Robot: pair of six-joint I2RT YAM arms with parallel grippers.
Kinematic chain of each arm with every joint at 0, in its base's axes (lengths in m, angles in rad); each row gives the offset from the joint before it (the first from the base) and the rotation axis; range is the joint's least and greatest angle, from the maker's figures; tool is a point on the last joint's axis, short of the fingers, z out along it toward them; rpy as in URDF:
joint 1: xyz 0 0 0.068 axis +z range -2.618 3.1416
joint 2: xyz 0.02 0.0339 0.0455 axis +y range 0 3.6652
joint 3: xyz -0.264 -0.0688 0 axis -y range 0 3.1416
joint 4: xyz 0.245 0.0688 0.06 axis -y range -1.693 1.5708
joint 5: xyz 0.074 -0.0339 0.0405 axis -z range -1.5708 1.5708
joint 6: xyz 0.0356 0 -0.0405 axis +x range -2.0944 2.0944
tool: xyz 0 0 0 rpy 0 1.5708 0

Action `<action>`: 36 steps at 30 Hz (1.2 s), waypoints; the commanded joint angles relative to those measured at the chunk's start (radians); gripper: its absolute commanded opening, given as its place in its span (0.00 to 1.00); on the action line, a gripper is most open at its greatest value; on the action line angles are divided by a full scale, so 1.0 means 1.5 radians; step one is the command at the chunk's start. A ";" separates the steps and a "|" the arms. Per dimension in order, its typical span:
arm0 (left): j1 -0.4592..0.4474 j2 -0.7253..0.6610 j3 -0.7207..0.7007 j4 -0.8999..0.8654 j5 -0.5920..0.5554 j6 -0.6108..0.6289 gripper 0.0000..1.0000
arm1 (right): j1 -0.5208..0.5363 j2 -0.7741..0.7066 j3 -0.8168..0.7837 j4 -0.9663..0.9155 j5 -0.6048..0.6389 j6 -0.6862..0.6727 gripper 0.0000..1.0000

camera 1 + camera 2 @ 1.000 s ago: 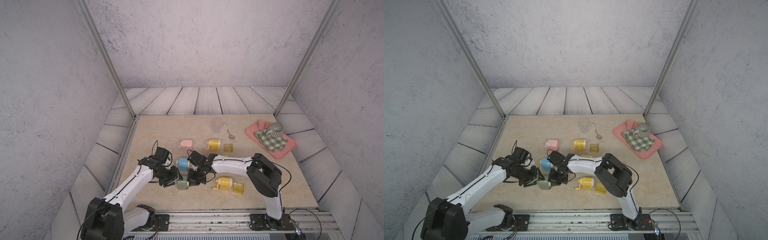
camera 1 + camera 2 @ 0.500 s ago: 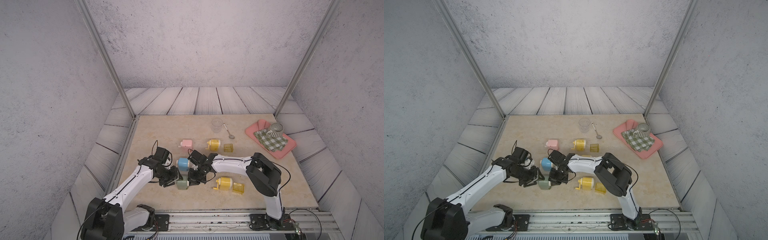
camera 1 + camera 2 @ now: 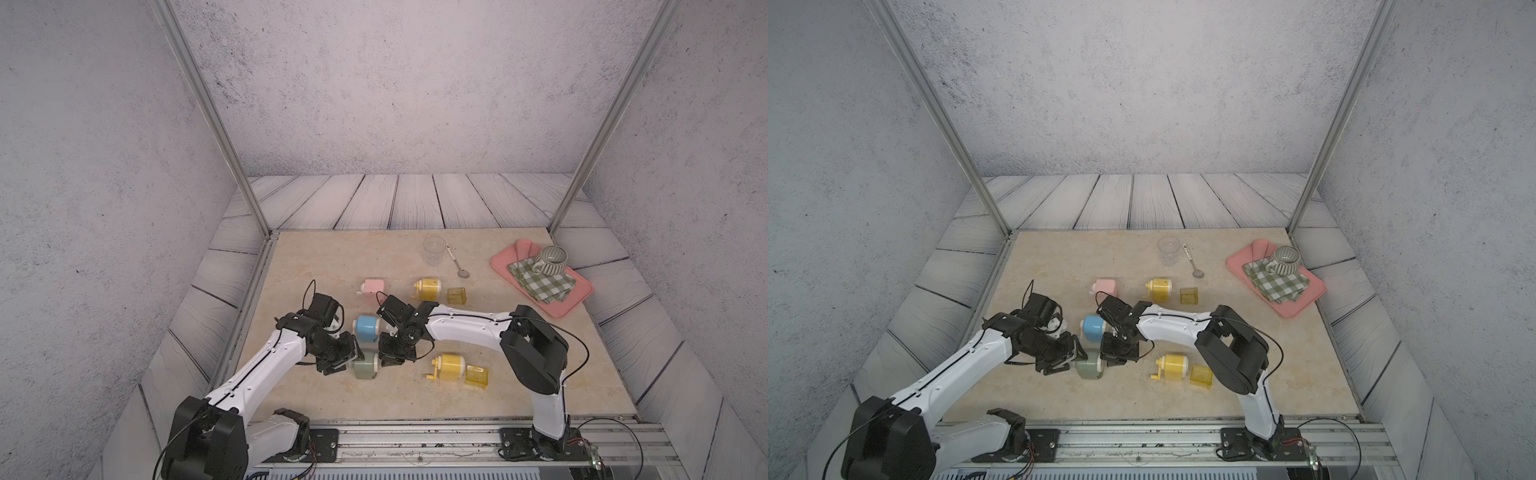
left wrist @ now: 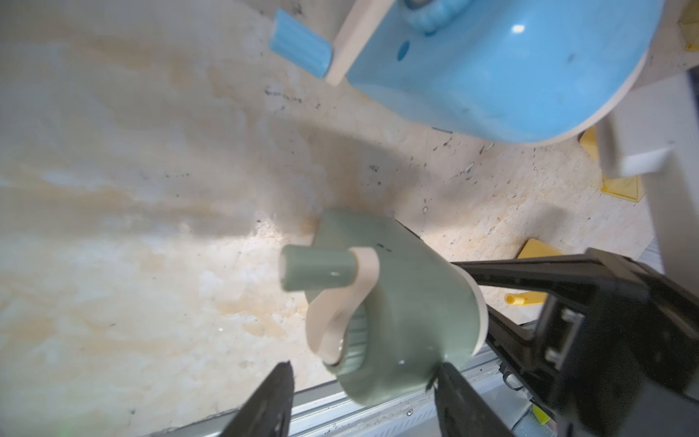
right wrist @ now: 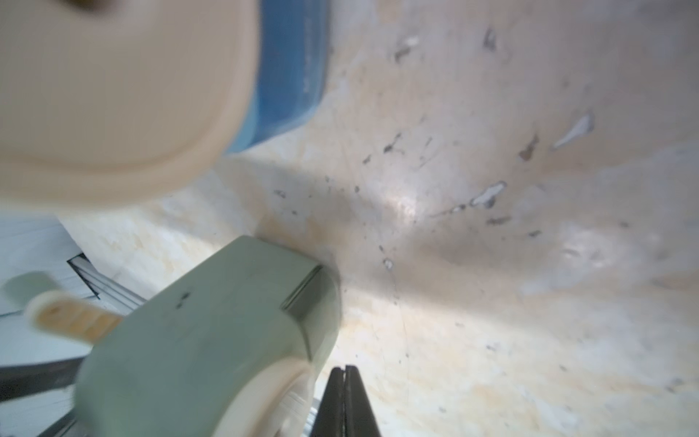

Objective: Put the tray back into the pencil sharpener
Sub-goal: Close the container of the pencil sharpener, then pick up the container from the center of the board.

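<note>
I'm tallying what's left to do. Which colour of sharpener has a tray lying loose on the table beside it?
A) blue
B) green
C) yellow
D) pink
C: a loose tray lies beside the far yellow sharpener, and a second tray beside the near yellow sharpener.

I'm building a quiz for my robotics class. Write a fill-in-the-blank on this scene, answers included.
1. The sharpener between the left tool and the right tool is ___ in colour.
2. The right tool's jaws are ___.
3. The mug stands on a checked ___.
4. The spoon lies beside a clear ___.
Missing words: green; shut; cloth; cup.
</note>
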 commanded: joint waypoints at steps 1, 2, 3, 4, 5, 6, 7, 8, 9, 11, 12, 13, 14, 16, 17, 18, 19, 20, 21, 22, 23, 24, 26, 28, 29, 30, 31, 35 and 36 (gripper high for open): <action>-0.004 -0.021 0.037 -0.046 -0.023 0.008 0.67 | -0.004 -0.051 0.038 -0.074 0.050 -0.053 0.11; -0.004 -0.026 0.048 -0.055 -0.026 0.009 0.68 | -0.006 -0.059 0.042 -0.086 0.059 -0.061 0.12; -0.004 -0.030 0.061 -0.065 -0.028 0.010 0.68 | -0.007 -0.069 0.044 -0.093 0.066 -0.065 0.13; -0.004 -0.034 0.077 -0.076 -0.032 0.011 0.69 | -0.009 -0.080 0.044 -0.100 0.072 -0.072 0.14; -0.004 -0.038 0.094 -0.087 -0.035 0.012 0.70 | -0.014 -0.093 0.044 -0.105 0.076 -0.077 0.15; -0.004 -0.044 0.111 -0.096 -0.036 0.012 0.70 | -0.016 -0.104 0.043 -0.109 0.078 -0.082 0.17; -0.004 -0.051 0.131 -0.106 -0.039 0.012 0.71 | -0.020 -0.118 0.043 -0.113 0.082 -0.087 0.19; -0.004 -0.059 0.150 -0.116 -0.042 0.011 0.71 | -0.024 -0.133 0.044 -0.116 0.086 -0.094 0.20; -0.004 -0.066 0.167 -0.120 -0.044 0.010 0.71 | -0.027 -0.147 0.045 -0.119 0.091 -0.100 0.22; -0.004 -0.078 0.199 -0.131 -0.052 -0.001 0.71 | -0.033 -0.182 0.051 -0.132 0.110 -0.121 0.26; -0.004 -0.082 0.211 -0.133 -0.055 -0.006 0.70 | -0.036 -0.198 0.055 -0.141 0.121 -0.129 0.27; -0.004 -0.084 0.223 -0.133 -0.056 -0.012 0.70 | -0.041 -0.217 0.057 -0.152 0.135 -0.141 0.28; -0.004 -0.086 0.235 -0.137 -0.058 -0.019 0.69 | -0.045 -0.235 0.059 -0.165 0.151 -0.151 0.30; -0.004 -0.083 0.256 -0.144 -0.062 -0.030 0.67 | -0.054 -0.273 0.058 -0.190 0.183 -0.166 0.32; -0.005 -0.080 0.267 -0.147 -0.066 -0.034 0.66 | -0.062 -0.293 0.052 -0.198 0.197 -0.172 0.33; -0.005 -0.080 0.274 -0.151 -0.070 -0.038 0.65 | -0.070 -0.310 0.042 -0.200 0.206 -0.175 0.34; -0.006 -0.080 0.283 -0.155 -0.075 -0.041 0.65 | -0.080 -0.330 0.029 -0.200 0.215 -0.175 0.35; -0.005 -0.079 0.290 -0.158 -0.079 -0.042 0.64 | -0.092 -0.346 0.016 -0.195 0.218 -0.175 0.35; -0.005 -0.077 0.300 -0.166 -0.085 -0.041 0.64 | -0.109 -0.365 0.000 -0.187 0.215 -0.174 0.36; -0.005 -0.073 0.313 -0.173 -0.088 -0.041 0.64 | -0.125 -0.381 -0.017 -0.178 0.214 -0.173 0.36; -0.005 -0.068 0.325 -0.180 -0.091 -0.039 0.64 | -0.139 -0.392 -0.028 -0.174 0.214 -0.172 0.37; -0.005 -0.058 0.340 -0.186 -0.090 -0.034 0.63 | -0.154 -0.402 -0.036 -0.172 0.219 -0.173 0.37; -0.006 -0.035 0.369 -0.193 -0.091 -0.024 0.63 | -0.185 -0.410 -0.042 -0.172 0.227 -0.181 0.38; -0.005 -0.003 0.396 -0.183 -0.090 -0.009 0.62 | -0.219 -0.400 -0.037 -0.181 0.229 -0.197 0.39; -0.006 0.013 0.407 -0.173 -0.089 -0.004 0.62 | -0.233 -0.390 -0.029 -0.190 0.230 -0.205 0.39; -0.005 0.036 0.423 -0.159 -0.086 0.005 0.62 | -0.249 -0.375 -0.018 -0.203 0.232 -0.215 0.40; -0.006 0.063 0.442 -0.145 -0.078 0.015 0.62 | -0.263 -0.359 -0.005 -0.216 0.236 -0.226 0.39; -0.006 0.201 0.539 -0.112 -0.022 0.039 0.61 | -0.304 -0.294 0.055 -0.278 0.257 -0.252 0.40; -0.006 0.236 0.569 -0.106 -0.003 0.042 0.61 | -0.311 -0.279 0.072 -0.292 0.263 -0.261 0.39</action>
